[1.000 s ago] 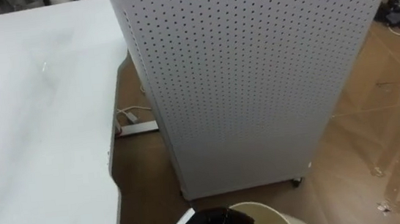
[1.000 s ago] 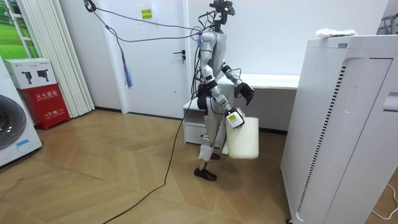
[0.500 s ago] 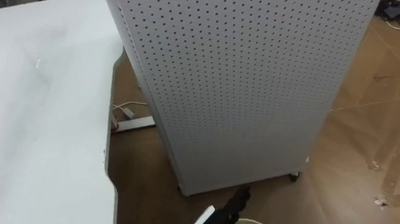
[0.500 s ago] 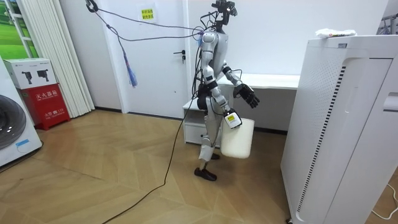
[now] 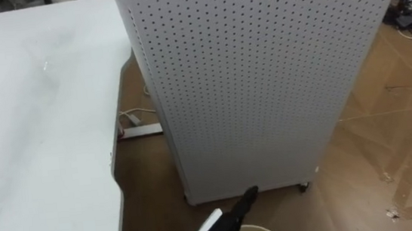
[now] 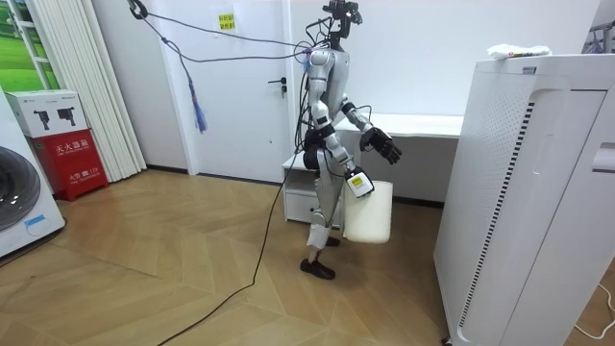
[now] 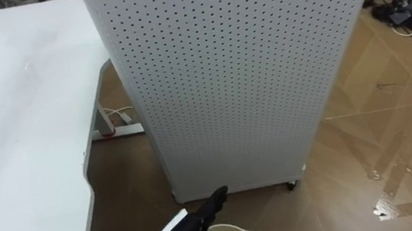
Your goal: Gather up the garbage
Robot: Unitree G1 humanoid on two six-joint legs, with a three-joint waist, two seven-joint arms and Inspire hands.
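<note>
Honestly, the garbage here looks like easy stuff. My best guess is the crumpled white wad (image 6: 519, 50) on top of the tall perforated cabinet (image 5: 262, 72), upper right of the room view. There are also a few pale scraps (image 5: 393, 211) on the wood floor (image 5: 390, 136) at the lower right of the eye views.

A wad like that should weigh next to nothing and squash when squeezed. I'd pinch it across the middle between thumb and fingertips rather than scoop at it. The flat scraps would be fiddlier.

The left hand (image 5: 227, 221) shows at the bottom centre of the eye views, fingers straight, holding nothing, so it's free for the job. The right hand (image 6: 358, 181) hangs low by the hip in the room view. It looks closed over the rim of the white bin (image 6: 370, 216), which dangles from it. The bin is probably stiff, light plastic. The robot stands beside the white table (image 5: 33, 132), facing the cabinet.
</note>
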